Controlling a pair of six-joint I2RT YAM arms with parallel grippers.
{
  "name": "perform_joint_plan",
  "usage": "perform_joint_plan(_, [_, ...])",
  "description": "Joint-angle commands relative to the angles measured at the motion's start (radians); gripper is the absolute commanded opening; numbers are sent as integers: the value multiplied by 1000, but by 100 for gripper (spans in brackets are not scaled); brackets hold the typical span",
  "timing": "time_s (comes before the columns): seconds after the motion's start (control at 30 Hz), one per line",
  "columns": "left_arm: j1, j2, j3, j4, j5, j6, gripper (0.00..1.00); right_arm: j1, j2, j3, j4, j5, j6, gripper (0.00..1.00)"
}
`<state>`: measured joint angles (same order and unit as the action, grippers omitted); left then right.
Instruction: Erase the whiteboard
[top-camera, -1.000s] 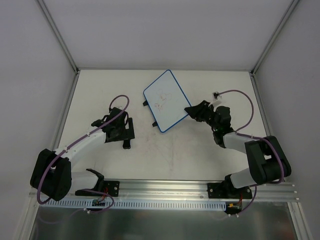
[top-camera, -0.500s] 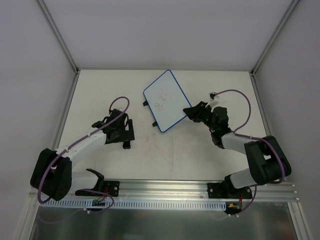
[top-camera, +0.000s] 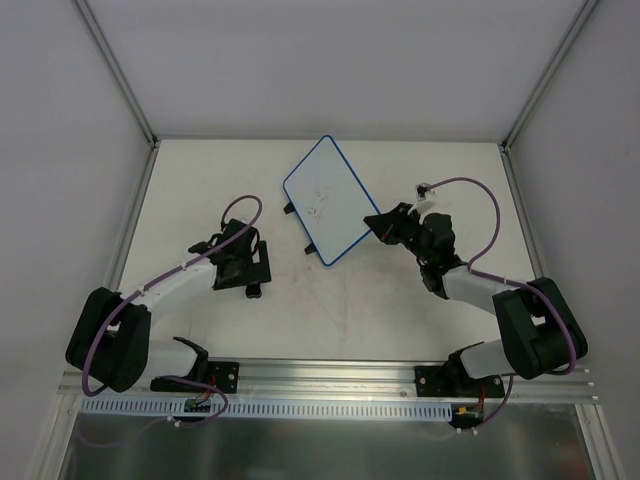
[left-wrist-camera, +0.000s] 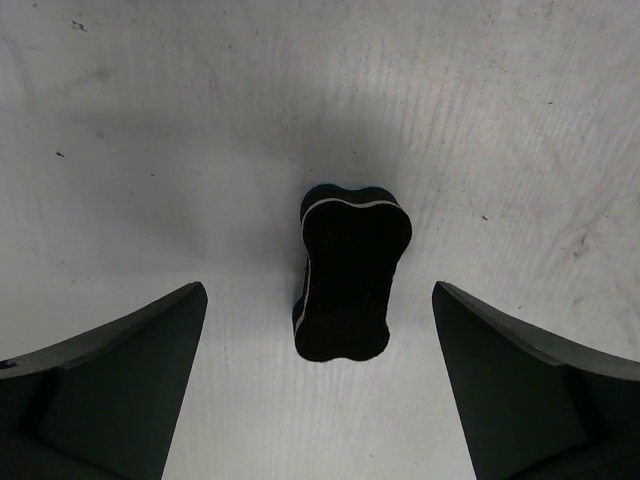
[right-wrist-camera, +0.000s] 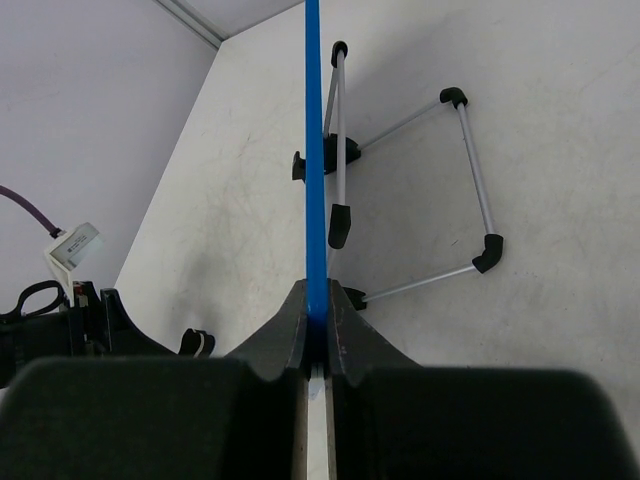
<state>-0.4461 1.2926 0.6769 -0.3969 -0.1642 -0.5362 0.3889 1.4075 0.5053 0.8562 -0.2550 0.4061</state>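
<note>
Currently logging the whiteboard (top-camera: 322, 198) at the far middle of the table (top-camera: 200, 180), set at an angle across it, seemingly tilted up rather than lying flat, with faint scribbles on its face. Noting the right gripper (top-camera: 380, 222) clamped on the board's near-right blue rim, with pads (right-wrist-camera: 282, 345) on both sides of the thin edge; viewing the board purely edge-on from the right wrist camera. Seeing a thin wire stand (right-wrist-camera: 465, 170) with black end caps just behind the board; not able to tell whether attached. Recording the left gripper (left-wrist-camera: 318, 292) spread wide and holding nothing, straddling the small black bone-shaped eraser (left-wrist-camera: 348, 275) on the table without touching it. Judging the board light, rigid and thin, with a slick face: likely pivoting or slipping in a single edge pinch once wiping pressure arrives, so favouring a deep bite on the rim near the middle of a side. Judging the eraser small, light, probably soft-padded; favouring a hold across its narrow waist. Expecting light strokes to suffice, given such faint marks.
</note>
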Motion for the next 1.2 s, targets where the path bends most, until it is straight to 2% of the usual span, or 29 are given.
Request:
perform_joint_plan(0.0, [-14,17,0,20,5,-22,97,-2,-18,27,3,49,-79,0])
perform_joint_plan(0.13, [-22,27,16,21,-3,-21,90,-2,-15,27,4,49,-79,0])
perform_joint_plan(0.23, [-32,40,32,21,-6,-22,76,-2,-13,29,4,49,-79,0])
perform_joint_plan(0.27, [-36,46,35,23,-8,-22,54,-2,-13,27,4,49,-78,0])
perform_joint_plan(0.3, [-37,62,39,24,-6,-21,42,-1,-13,27,4,49,-79,0])
perform_joint_plan(0.33, [-43,69,42,24,-5,-21,37,-1,-13,27,4,49,-79,0])
perform_joint_plan(0.63, [-74,122,61,24,-44,-36,41,-1,-12,27,4,48,-75,0])
perform_joint_plan(0.73, [-75,109,59,24,-51,-39,31,-2,-12,27,4,51,-75,0])
perform_joint_plan(0.83, [-77,64,67,26,-52,-34,28,-2,-10,25,4,46,-76,0])
perform_joint_plan(0.97, [-77,-24,102,33,-52,-15,10,-1,-8,27,4,48,-76,0])
perform_joint_plan(1.17, [-77,-108,185,75,-28,-8,1,-2,-5,29,4,43,-75,0])
